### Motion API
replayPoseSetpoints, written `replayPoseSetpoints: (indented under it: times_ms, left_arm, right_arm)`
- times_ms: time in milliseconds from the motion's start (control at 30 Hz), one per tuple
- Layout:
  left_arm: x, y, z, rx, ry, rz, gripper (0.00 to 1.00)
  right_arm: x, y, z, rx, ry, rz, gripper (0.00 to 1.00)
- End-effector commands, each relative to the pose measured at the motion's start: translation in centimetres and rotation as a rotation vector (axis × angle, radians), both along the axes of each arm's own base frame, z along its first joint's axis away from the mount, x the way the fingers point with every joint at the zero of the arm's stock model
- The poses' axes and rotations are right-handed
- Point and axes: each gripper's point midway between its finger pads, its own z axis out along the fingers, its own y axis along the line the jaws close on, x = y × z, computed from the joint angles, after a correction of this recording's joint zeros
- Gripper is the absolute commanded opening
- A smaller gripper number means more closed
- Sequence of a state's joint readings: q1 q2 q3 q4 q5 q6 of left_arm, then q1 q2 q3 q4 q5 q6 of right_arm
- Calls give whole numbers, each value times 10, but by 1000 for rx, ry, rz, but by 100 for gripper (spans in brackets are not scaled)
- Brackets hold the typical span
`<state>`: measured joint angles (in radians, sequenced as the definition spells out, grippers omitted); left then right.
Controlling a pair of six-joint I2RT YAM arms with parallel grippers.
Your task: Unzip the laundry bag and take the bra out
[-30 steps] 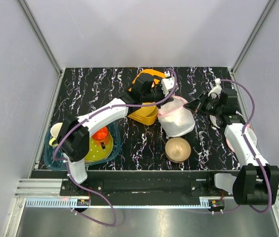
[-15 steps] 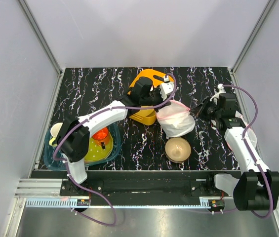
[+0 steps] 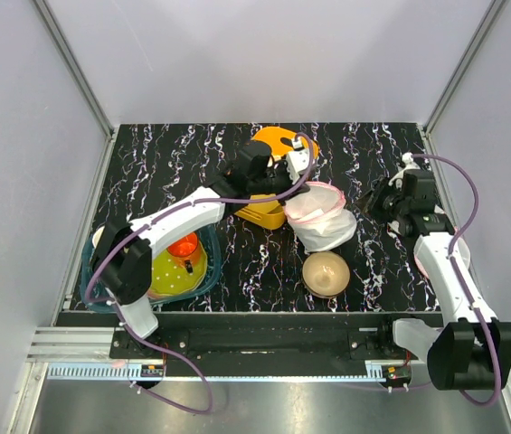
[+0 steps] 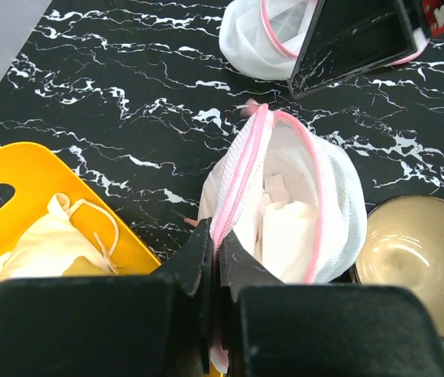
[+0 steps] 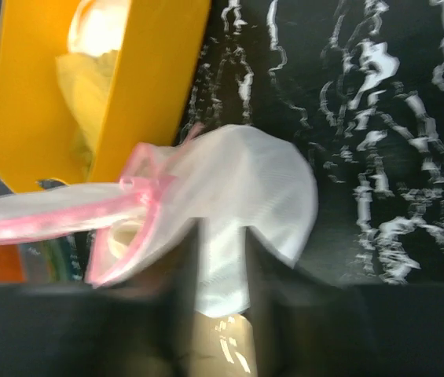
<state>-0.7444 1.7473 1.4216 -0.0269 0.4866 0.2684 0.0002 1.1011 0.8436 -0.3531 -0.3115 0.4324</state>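
Note left gripper [image 4: 215,243] pinching pink zip trim [image 4: 241,181] of laundry bag [image 4: 300,196], between yellow bin [image 4: 17,173] and tan bowl [image 4: 410,243], anchoring rim for unzipping; treat right gripper [image 5: 220,259] as partly open, bra as unseen

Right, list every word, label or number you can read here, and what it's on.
None can be read.
The bag, yellow bin and bowl show no print.
The ticked strip along the near rail is too small to read.
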Motion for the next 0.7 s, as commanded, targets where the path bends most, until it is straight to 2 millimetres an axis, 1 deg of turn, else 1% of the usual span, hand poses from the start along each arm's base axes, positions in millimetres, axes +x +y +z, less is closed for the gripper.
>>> replayPoseSetpoints:
  times_ms: [0,33,100,133,167,200,233,267,333,367,400,433,467,500,533,567,600,667]
  left_arm:
    - [-4,14,76,-150,-141,-8,0]
    - [-7,13,77,-157,-139,-21,0]
    - [-6,10,78,-168,-127,-25,0]
    - [-7,7,84,-180,-132,-36,0]
    - [-5,5,82,-180,-122,-38,0]
    - [-5,4,84,-185,-116,-43,0]
    - [-7,2,87,-190,-115,-51,0]
    - [-6,1,93,-199,-122,-56,0]
    - [-6,-2,93,-194,-121,-72,0]
    - [-6,-3,100,-200,-138,-82,0]
    - [-6,-4,97,-186,-136,-91,0]
    - [-6,-6,99,-185,-139,-100,0]
    - [-5,-7,106,-186,-157,-109,0]
    - [-4,-8,106,-182,-155,-113,0]
    - [-4,-9,99,-163,-133,-119,0]
    - [-4,-9,98,-158,-133,-121,0]
    - [-3,-9,97,-156,-131,-120,0]
    - [-4,-9,98,-158,-134,-125,0]
  right_arm:
    - [-5,-20,52,-127,-60,-10,54]
    - [-9,-9,67,-92,-93,43,63]
    - [-14,4,101,-74,-199,111,82]
    - [-19,11,111,-65,-236,166,86]
    - [-25,27,118,-79,-272,230,90]
    - [-24,29,121,-114,-305,255,97]
    - [-25,30,122,-138,-321,274,100]
    - [-24,36,120,-153,-326,296,100]
    - [-18,36,124,-213,-366,310,100]
    - [-15,36,127,-235,-388,318,100]
    - [-11,37,135,-276,-452,330,100]
    - [-7,36,139,-292,-483,322,100]
    - [-8,37,139,-318,-523,343,100]
    - [-7,44,148,-326,-590,377,100]
    - [-6,45,151,-338,-618,390,100]
    - [-5,48,148,-345,-626,406,100]
    - [-2,49,149,-364,-644,420,100]
    - [3,57,140,-375,-625,463,99]
